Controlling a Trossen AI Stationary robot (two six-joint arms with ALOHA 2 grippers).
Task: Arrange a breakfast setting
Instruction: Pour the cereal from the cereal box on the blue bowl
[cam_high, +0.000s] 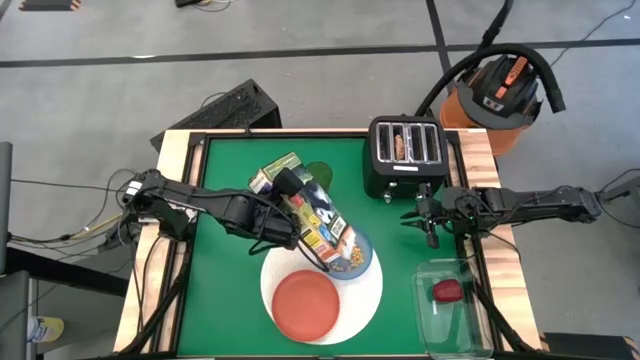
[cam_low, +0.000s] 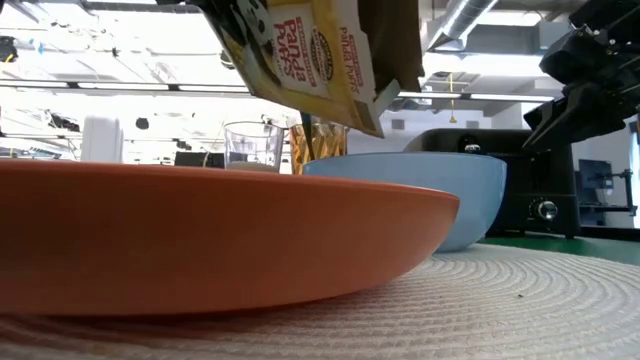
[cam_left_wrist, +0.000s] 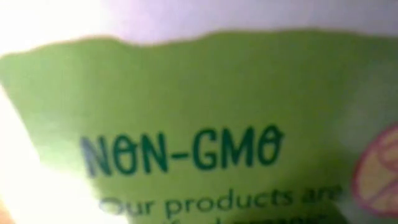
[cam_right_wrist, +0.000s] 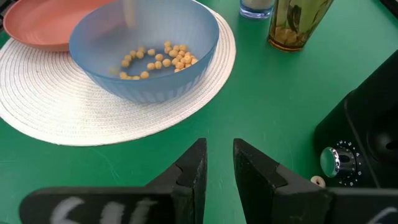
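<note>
Yellow puffs (cam_right_wrist: 158, 59) in bowl (cam_right_wrist: 144, 46): right wrist and high views.

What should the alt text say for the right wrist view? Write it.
A light-blue bowl holding a scatter of cereal balls sits on a round white mat, beside an orange-red plate. The right gripper hovers slightly open over green table.

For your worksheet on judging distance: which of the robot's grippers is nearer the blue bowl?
The right. The left gripper holds a tilted cereal box right over the blue bowl. The right gripper waits closer to the bowl, by the toaster.
</note>
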